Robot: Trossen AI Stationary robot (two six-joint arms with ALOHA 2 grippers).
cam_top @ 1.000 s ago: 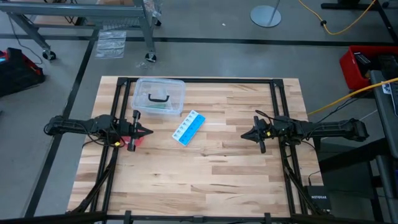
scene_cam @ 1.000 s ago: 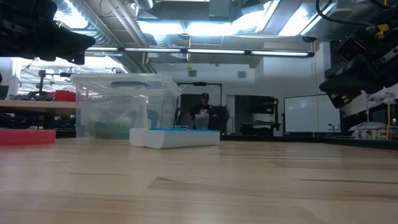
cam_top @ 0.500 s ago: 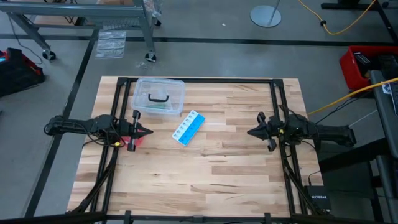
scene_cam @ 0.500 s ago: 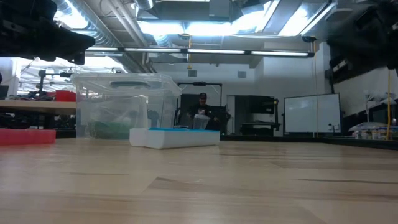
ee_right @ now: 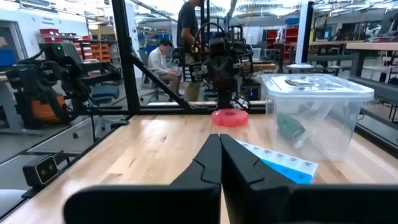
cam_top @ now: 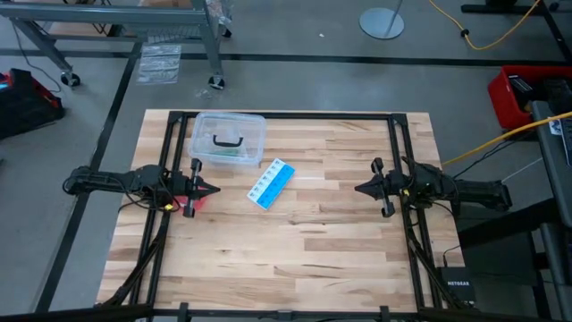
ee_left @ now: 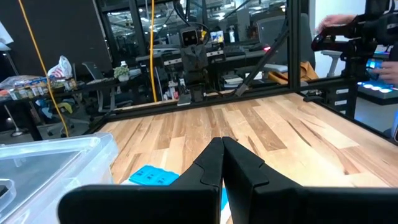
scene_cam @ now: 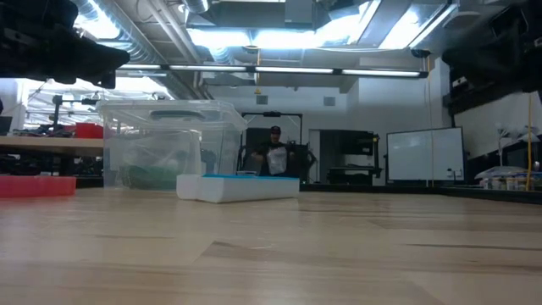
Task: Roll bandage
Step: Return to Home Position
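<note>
Lying bundled inside the closed transparent container (cam_top: 202, 134), near the left gripper (cam_top: 213, 190), is the green bandage (ee_right: 289, 127). That gripper hangs over the red disc (cam_top: 195, 202), fingers pressed together, holding nothing. Opposite, well apart, the right gripper (cam_top: 358, 189) hangs, fingers likewise pressed together. The pill box (cam_top: 271, 183) lies between them.

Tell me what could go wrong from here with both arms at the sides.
1. The left pincer, shut, hangs over the red disc; a low swing could knock it.
2. The pill box lies close by the container holding the bandage; reopening might bump it.
The right pincer waits, shut, at the table's right.
</note>
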